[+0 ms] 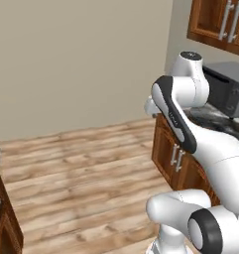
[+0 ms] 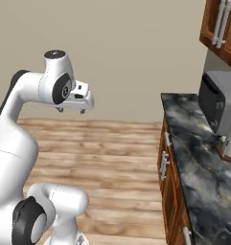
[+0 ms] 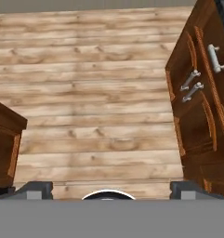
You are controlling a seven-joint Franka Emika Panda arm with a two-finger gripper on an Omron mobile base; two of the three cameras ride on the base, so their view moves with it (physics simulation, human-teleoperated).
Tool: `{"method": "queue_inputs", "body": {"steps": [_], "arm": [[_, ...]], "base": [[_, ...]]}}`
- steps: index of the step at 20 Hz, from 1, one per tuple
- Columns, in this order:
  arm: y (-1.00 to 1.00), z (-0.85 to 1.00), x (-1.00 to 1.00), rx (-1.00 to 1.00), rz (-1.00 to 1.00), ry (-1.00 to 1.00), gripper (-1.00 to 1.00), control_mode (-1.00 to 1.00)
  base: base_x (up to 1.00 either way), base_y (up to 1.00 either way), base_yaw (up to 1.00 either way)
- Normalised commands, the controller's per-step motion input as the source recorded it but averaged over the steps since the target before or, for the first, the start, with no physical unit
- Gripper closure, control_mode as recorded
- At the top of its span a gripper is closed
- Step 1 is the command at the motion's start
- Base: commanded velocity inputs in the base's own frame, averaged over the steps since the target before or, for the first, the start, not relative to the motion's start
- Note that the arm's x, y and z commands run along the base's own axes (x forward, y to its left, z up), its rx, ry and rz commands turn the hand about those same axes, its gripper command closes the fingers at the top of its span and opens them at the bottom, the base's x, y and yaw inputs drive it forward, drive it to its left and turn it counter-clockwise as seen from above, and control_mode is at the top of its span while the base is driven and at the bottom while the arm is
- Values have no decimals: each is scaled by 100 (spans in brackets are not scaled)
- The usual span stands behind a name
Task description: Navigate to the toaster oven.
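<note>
The toaster oven is seen at about 3 o'clock from the gripper, standing on the dark marble counter. The gripper is held over wooden floor, fingers spread wide, empty.

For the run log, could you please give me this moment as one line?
phase: navigating | toaster oven: on dark marble counter, right of arm | gripper: over wood floor, holding nothing, jaws unclear

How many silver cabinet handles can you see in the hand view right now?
3: one upper handle near the right edge, and a close pair, and, lower down that cabinet front. More may be out of frame.
</note>
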Motion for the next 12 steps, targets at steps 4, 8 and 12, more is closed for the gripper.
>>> {"method": "queue_inputs", "body": {"steps": [4,8,12], "arm": [[0,0,0,0,0,0,-100,100],[0,0,0,0,0,0,-100,100],[0,0,0,0,0,0,-100,100]], "base": [[100,-1,-35],[100,0,-51],[100,0,-56]]}}
